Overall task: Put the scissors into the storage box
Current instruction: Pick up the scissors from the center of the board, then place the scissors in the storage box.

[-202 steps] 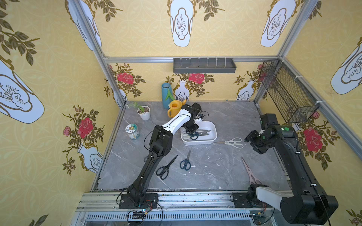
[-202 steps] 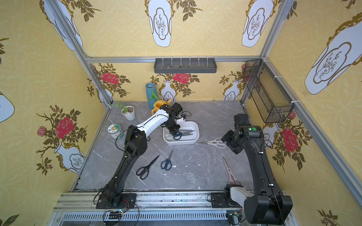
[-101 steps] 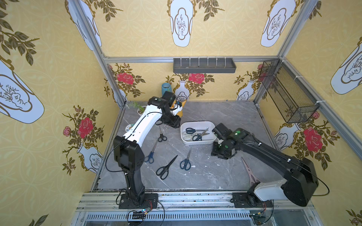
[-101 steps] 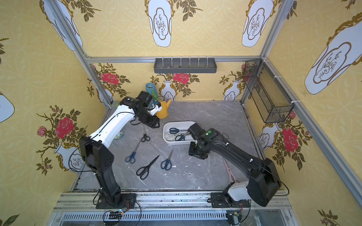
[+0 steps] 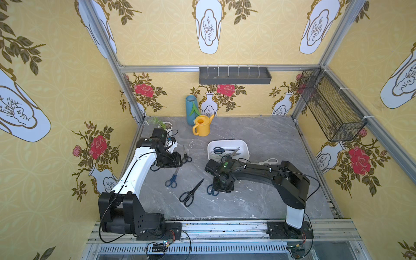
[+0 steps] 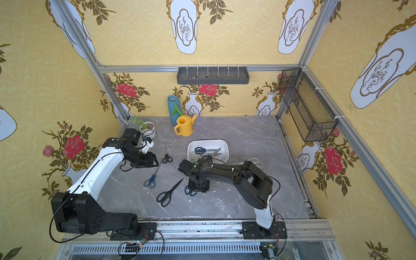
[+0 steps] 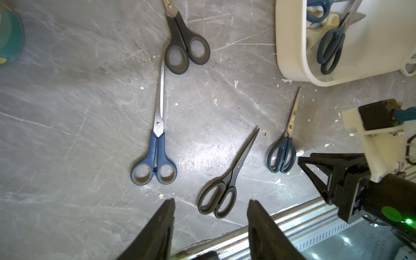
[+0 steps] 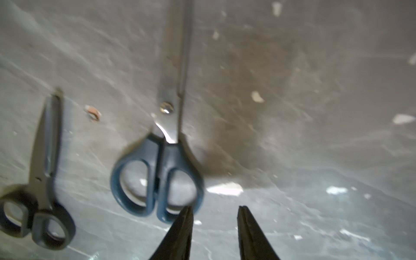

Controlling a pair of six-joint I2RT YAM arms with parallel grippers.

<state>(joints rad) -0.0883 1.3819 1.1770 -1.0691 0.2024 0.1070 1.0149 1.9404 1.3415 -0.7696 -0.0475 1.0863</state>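
The white storage box (image 5: 227, 142) sits mid-table with several scissors (image 5: 221, 150) inside. Loose on the table lie blue-handled scissors (image 5: 172, 180), dark-handled scissors (image 5: 185, 156), long black scissors (image 5: 191, 192) and small blue-handled scissors (image 5: 211, 190). Cream scissors (image 5: 267, 161) peek out behind the right arm. My right gripper (image 8: 215, 208) hangs low and open, one fingertip at the ring of the small blue-handled scissors (image 8: 162, 171), nothing between the jaws. My left gripper (image 7: 211, 203) is open and empty, high above the loose pairs at the left.
A yellow watering can (image 5: 201, 128), a blue vase (image 5: 191, 109) and a small potted plant (image 5: 165, 126) stand at the back left. A grey tray (image 5: 234, 75) hangs on the back wall, a black wire basket (image 5: 331, 108) on the right wall.
My left arm has pulled back from the box to the left side of the table. My right arm has swung in from the right and come down by the small blue-handled scissors, its jaws narrowing.
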